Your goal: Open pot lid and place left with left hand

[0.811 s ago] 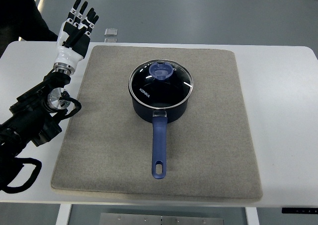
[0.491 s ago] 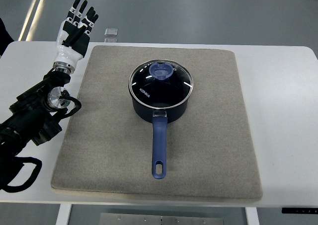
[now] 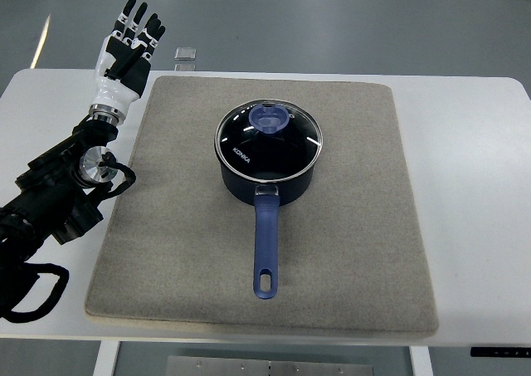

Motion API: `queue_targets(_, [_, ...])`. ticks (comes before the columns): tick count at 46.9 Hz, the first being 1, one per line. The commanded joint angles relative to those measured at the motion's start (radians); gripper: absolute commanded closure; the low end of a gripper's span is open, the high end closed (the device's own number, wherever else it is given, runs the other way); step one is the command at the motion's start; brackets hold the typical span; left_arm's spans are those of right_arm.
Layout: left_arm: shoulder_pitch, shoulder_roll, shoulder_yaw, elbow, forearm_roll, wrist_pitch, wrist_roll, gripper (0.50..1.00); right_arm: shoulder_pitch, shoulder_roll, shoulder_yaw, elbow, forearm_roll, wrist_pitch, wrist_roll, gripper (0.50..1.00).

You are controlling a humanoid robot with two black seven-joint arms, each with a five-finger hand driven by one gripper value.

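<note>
A dark blue saucepan (image 3: 267, 164) sits on a grey felt mat (image 3: 348, 251), its glass lid (image 3: 269, 141) closed on top with a blue knob (image 3: 271, 118) at the centre. The pan's long blue handle (image 3: 265, 247) points toward the robot's side of the table. The pan lies to the right of the left hand (image 3: 126, 54) and well apart from it, a little nearer the robot. That hand is raised over the far left corner of the white table (image 3: 473, 185), just beyond the mat's left edge, fingers (image 3: 137, 17) straight and spread, holding nothing. Its black arm (image 3: 58, 197) enters from the picture's left edge. A small silvery object (image 3: 186, 56) lies beyond the table's far edge, just right of the hand.
</note>
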Motion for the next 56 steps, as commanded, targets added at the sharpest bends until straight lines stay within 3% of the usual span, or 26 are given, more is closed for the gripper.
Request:
queue_targets(1, [0.000,0.002,0.004,0.002,0.011,-0.001,0.000,0.510,0.000,0.000,0.000,0.000,0.001,0.000,0.000,0.585])
queue_targets(23, [-0.110,0.045,0.258,0.012,0.038,0.017,0.000,0.510,0.000,0.000,0.000,0.000,0.001,0.000,0.000,0.585])
queue_targets(34, [-0.230,0.071,0.520,0.014,0.042,0.027,0.000,0.510,0.000,0.000,0.000,0.000,0.001,0.000,0.000,0.585])
queue_targets(44, [-0.402,0.101,0.890,0.015,0.064,0.022,0.000,0.510,0.000,0.000,0.000,0.000,0.001,0.000,0.000,0.585])
queue_targets(51, [-0.530,0.096,1.114,0.011,0.240,-0.016,0.000,0.510,0.000,0.000,0.000,0.000,0.001,0.000,0.000,0.585])
queue_targets(56, [-0.577,0.088,1.133,0.005,0.396,-0.029,0.000,0.510,0.000,0.000,0.000,0.000,0.001,0.000,0.000,0.585])
